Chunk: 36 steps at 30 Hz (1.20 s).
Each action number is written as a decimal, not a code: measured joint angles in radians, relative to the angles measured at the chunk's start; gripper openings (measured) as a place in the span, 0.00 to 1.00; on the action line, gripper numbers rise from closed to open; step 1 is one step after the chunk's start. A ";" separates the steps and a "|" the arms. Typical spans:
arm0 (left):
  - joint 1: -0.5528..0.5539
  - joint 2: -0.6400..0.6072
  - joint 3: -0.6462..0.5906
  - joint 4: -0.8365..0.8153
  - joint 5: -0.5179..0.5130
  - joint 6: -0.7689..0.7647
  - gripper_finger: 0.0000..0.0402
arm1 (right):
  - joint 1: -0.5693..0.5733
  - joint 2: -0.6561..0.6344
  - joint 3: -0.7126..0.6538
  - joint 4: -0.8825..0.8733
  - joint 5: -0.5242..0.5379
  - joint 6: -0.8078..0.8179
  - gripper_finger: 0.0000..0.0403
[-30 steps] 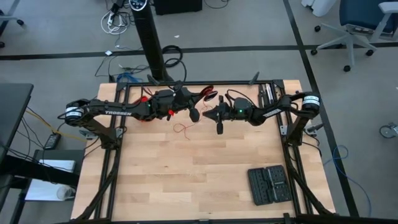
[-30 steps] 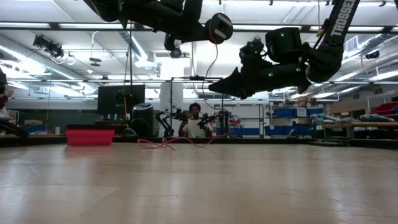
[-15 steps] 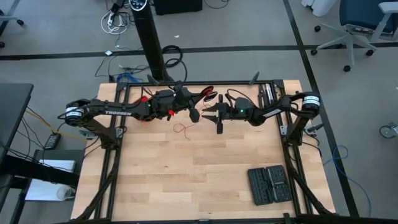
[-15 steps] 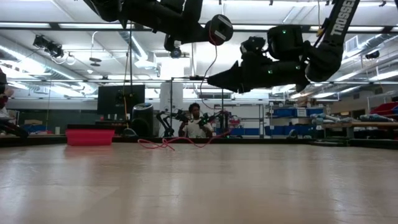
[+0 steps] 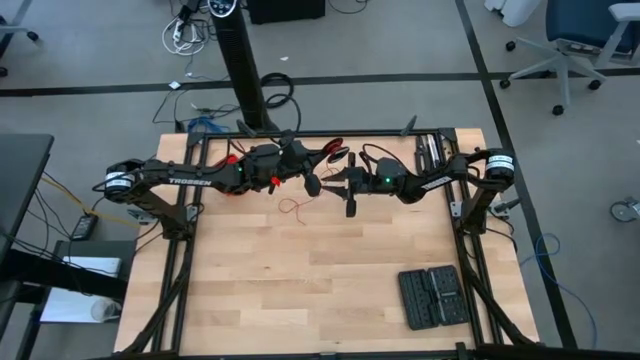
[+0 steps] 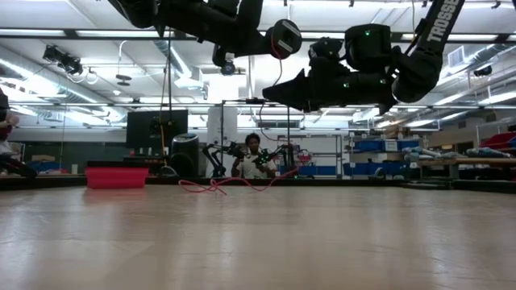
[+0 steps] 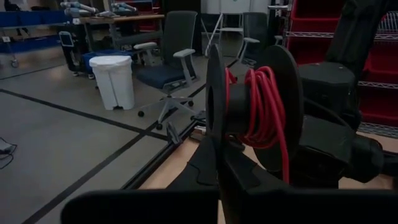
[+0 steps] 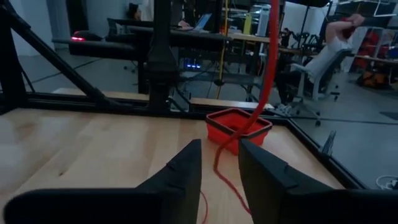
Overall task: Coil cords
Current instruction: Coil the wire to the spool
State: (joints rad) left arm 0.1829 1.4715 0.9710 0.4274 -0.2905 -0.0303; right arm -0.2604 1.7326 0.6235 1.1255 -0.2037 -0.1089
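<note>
Compared with a second back, the right tool (image 6: 270, 87) has crept up and in toward the spool (image 7: 255, 112) in the low view, while the left tool (image 5: 312, 186) hasn't budged. That left one is clamped on the black spool, which already carries a fat winding of the red cord (image 7: 267, 106). From there the cord hangs down right between the right tool's fingers (image 8: 180, 171), which sit a little apart and aren't pinching it, and the slack ends in a loose squiggle on the desk (image 5: 300, 290) just below the two tools (it's super thin, barely visible from above at (image 5: 293, 207)). My guess at the main risk: if the right tool closes off-center, the cord slips out sideways, or a tug drags the loose tail into a snarl. Both tools are almost touching too, so a bump is possible. Room-wise, they're up near the far edge with the frame rails close, and there's a red box (image 8: 238, 126) nearby, but the near half of the desk is free apart from a black case (image 5: 431, 296) in the corner.
</note>
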 joint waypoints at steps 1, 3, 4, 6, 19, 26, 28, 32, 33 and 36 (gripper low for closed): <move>0.000 0.000 0.000 0.000 0.000 0.000 0.00 | 0.000 0.000 0.000 -0.001 0.001 0.000 0.24; 0.000 0.000 0.000 -0.002 0.000 0.000 0.00 | 0.000 0.000 0.000 -0.003 0.001 0.000 0.21; 0.000 0.000 0.000 -0.001 0.000 0.000 0.00 | 0.000 0.000 0.000 -0.003 0.001 0.000 0.19; 0.000 0.000 0.000 -0.002 0.000 0.000 0.00 | 0.000 0.000 0.000 -0.006 0.001 0.000 0.15; -0.001 0.000 0.000 -0.038 0.016 -0.026 0.00 | -0.107 -0.008 -0.004 -0.122 0.045 0.041 0.01; 0.007 0.000 0.000 -0.179 0.016 -0.022 0.00 | -0.187 -0.161 -0.015 -0.287 -0.015 0.046 0.01; 0.013 0.000 0.003 -0.241 0.009 -0.026 0.00 | -0.191 -0.210 -0.016 -0.351 -0.030 0.000 0.01; 0.015 0.000 0.072 -0.459 -0.032 -0.034 0.00 | -0.188 -0.292 -0.016 -0.411 -0.032 -0.041 0.01; 0.014 0.000 0.090 -0.502 -0.036 -0.034 0.00 | -0.188 -0.310 -0.016 -0.420 -0.030 -0.042 0.01; 0.013 0.000 0.130 -0.613 -0.087 -0.046 0.00 | -0.183 -0.340 -0.016 -0.425 -0.025 -0.042 0.01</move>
State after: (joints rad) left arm 0.1959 1.4719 1.1012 -0.1855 -0.3775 -0.0763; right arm -0.4433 1.3929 0.6075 0.7003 -0.2283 -0.1513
